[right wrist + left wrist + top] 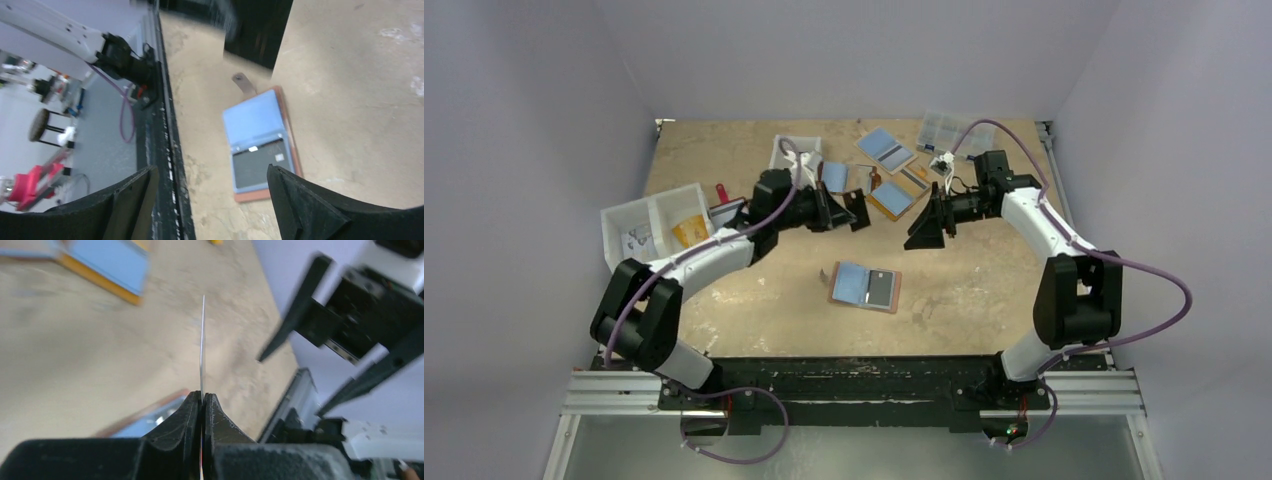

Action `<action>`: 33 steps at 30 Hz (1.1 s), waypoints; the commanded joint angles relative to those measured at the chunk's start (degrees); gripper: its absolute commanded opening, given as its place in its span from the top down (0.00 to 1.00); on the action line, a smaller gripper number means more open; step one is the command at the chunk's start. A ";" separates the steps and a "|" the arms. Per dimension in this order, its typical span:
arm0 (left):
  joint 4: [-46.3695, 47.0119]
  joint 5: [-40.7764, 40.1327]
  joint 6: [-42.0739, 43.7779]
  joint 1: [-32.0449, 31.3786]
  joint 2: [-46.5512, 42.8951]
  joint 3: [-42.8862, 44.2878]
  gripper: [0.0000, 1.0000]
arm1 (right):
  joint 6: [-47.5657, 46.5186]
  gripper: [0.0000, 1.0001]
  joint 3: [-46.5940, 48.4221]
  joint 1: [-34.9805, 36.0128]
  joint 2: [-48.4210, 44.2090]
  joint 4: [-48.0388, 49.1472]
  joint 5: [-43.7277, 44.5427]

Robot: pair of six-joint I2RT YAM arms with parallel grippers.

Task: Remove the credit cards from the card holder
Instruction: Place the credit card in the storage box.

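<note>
The card holder (865, 287) lies open and flat in the middle of the table, tan-brown at the edge and light blue inside. A dark grey card (881, 289) sits in its right half. It also shows in the right wrist view (262, 145), with the grey card (260, 167) in its pocket. My left gripper (856, 211) hangs above and behind it, shut on a thin dark brown card (202, 340). My right gripper (927, 226) is open and empty, held high to the holder's right, with its fingers wide apart (210, 170).
Two other open wallets (886, 148) (896, 197) and a light blue flat rectangle (835, 176) lie at the back. White bins (654, 225) stand at the left. A clear plastic box (954, 130) stands at the back right. The black front rail (167, 150) runs along the near edge.
</note>
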 commanded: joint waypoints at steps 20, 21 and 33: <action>-53.44 -12.54 35.96 21.43 42.47 72.65 1.00 | -1.79 0.09 -9.72 -1.60 -12.45 7.30 7.41; -53.45 -12.47 35.65 21.44 43.15 73.12 1.00 | -1.71 0.08 -9.78 -1.74 -12.56 7.40 7.41; -51.30 -7.74 31.41 21.44 48.08 72.81 1.00 | -1.61 0.09 -9.71 -2.27 -12.03 7.37 7.06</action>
